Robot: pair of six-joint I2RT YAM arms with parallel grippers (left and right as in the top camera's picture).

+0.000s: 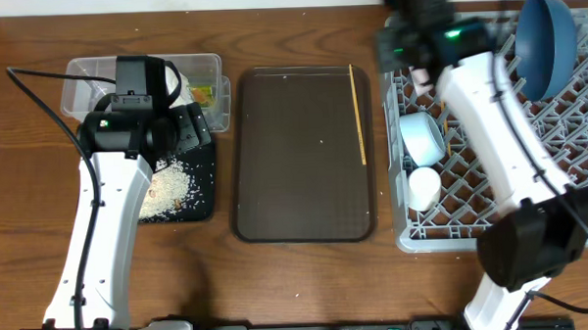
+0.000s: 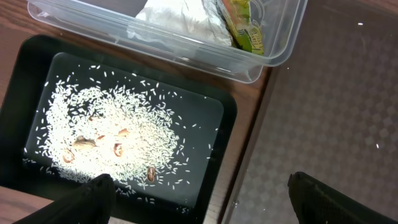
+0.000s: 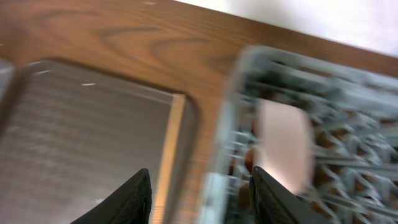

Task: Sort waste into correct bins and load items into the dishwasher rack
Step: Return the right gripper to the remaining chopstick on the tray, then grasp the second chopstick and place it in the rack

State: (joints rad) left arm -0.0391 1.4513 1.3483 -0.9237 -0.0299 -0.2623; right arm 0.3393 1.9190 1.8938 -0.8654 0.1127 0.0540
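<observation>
My left gripper point(image 2: 205, 202) is open and empty over the right edge of the black tray point(image 2: 31, 62), which holds rice scraps point(image 2: 106, 137). Behind it, the clear tub point(image 2: 186, 53) holds the white tissue point(image 2: 174, 22) and the yellow-green wrapper point(image 2: 245, 31). My right gripper point(image 3: 202, 199) is open and empty above the left rim of the grey rack point(image 1: 568, 136), between a wooden chopstick point(image 3: 171, 149) and the white-pinkish bowl point(image 3: 283, 146); this view is blurred. The rack also holds the dark blue plate point(image 1: 547, 41), light blue bowl point(image 1: 422, 136) and white cup point(image 1: 424, 187).
The brown serving tray point(image 1: 294, 155) lies between the bins and the rack, with the chopstick point(image 1: 357, 114) along its right side. The left arm covers part of the tub point(image 1: 207, 65) and black tray point(image 1: 202, 188). The right arm crosses the rack.
</observation>
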